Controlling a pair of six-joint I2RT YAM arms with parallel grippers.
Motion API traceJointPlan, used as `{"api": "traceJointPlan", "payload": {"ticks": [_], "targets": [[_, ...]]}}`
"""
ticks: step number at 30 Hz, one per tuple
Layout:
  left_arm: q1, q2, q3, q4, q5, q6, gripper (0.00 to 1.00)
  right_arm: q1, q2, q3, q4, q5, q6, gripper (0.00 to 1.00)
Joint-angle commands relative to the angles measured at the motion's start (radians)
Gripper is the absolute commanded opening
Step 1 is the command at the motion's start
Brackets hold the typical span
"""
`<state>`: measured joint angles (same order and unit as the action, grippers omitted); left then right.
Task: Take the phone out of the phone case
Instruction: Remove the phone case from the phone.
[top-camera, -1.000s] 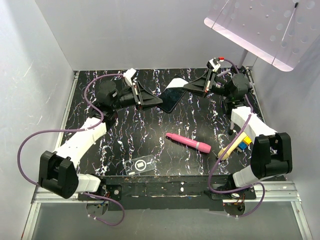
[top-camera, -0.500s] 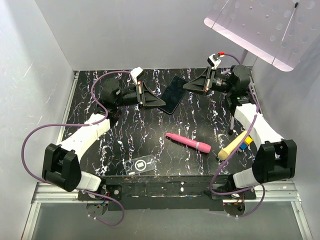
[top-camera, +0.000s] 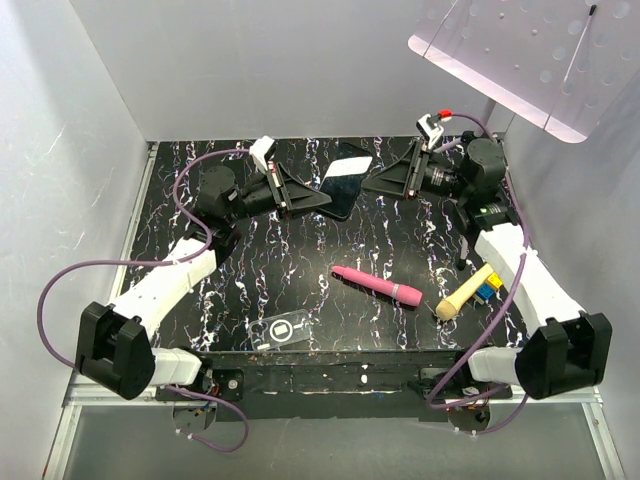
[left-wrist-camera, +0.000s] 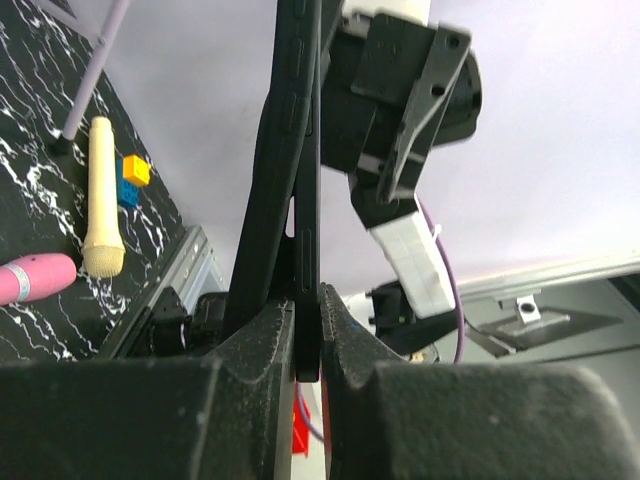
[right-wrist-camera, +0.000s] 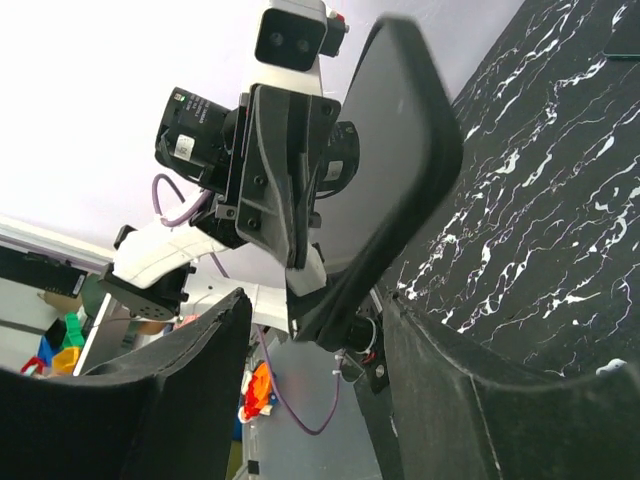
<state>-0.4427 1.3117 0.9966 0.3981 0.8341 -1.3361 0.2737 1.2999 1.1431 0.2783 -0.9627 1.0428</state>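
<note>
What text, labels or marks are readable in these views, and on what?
No readable words or numbers anywhere.
Clear phone case: white ring-and-bar mark, no lettering.
Sticker on the left arm: print too blurred to read.
Phone screen: no text shown.

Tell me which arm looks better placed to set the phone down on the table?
Left. The left gripper is shut on the phone, holding it above the table; the right gripper is open, gripping nothing.
</note>
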Motion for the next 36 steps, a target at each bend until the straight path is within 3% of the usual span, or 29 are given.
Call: {"api": "traceJointPlan", "payload": {"ticks": [1, 8, 14, 26, 36], "targets": [[0.001, -0.080, -0.032, 0.080, -0.157, -0.060, 0.00, 0.013, -0.092, -0.078, 0.057, 0.064, -0.017, 0.62], [0.002, -0.089, -0.064, 0.154, -0.271, -0.170, 0.00, 0.120, -0.155, -0.215, 0.145, 0.232, 0.026, 0.47], [0.001, -0.089, -0.073, 0.183, -0.302, -0.198, 0.00, 0.199, -0.136, -0.253, 0.202, 0.321, 0.056, 0.42], [0.001, -0.095, -0.095, 0.217, -0.305, -0.224, 0.00, 0.219, -0.042, -0.266, 0.372, 0.381, 0.158, 0.40], [0.001, -0.085, -0.113, 0.251, -0.300, -0.245, 0.00, 0.228, -0.010, -0.237, 0.357, 0.446, 0.154, 0.38]]}}
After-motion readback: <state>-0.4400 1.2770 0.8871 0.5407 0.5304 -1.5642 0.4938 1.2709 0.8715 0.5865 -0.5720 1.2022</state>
